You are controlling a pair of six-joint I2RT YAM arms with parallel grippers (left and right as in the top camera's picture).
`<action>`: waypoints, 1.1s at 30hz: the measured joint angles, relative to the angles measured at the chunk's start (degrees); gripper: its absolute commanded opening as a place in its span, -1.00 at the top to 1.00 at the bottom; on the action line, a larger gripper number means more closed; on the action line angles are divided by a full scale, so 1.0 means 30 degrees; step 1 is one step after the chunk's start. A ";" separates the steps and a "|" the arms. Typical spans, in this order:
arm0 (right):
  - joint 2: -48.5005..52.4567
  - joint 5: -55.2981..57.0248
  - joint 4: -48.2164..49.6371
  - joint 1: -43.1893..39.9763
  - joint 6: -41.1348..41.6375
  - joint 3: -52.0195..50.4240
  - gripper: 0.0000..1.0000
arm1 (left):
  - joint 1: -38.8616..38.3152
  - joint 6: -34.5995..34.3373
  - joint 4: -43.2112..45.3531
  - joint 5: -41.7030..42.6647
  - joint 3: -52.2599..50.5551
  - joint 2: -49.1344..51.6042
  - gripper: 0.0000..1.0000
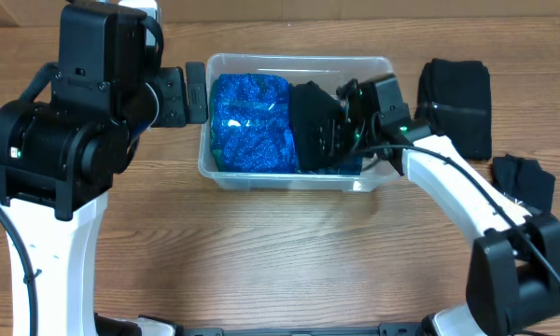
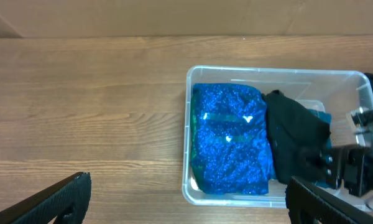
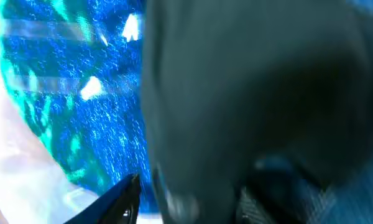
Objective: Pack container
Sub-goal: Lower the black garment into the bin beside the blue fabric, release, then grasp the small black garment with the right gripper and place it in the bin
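Note:
The clear container (image 1: 289, 179) stands at the table's middle back and also shows in the left wrist view (image 2: 189, 124). A glittery blue bundle (image 1: 252, 121) (image 2: 230, 137) (image 3: 68, 93) fills its left half. A black cloth (image 1: 315, 121) (image 2: 295, 134) (image 3: 255, 81) lies in its right half. My right gripper (image 1: 350, 126) (image 3: 189, 202) reaches into the container from the right, with the black cloth between its fingers. My left gripper (image 1: 194, 93) (image 2: 188, 193) is open and empty, just outside the container's left wall.
A folded black cloth (image 1: 457, 93) lies on the table right of the container. A smaller black cloth (image 1: 523, 177) lies nearer the right edge. The wooden table (image 1: 289, 252) extends in front of the container.

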 measured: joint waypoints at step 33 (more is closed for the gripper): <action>0.3555 -0.2229 -0.5850 -2.3285 -0.3490 -0.0160 0.92 | 0.0000 0.0000 0.0015 -0.0007 0.0000 0.0000 -1.00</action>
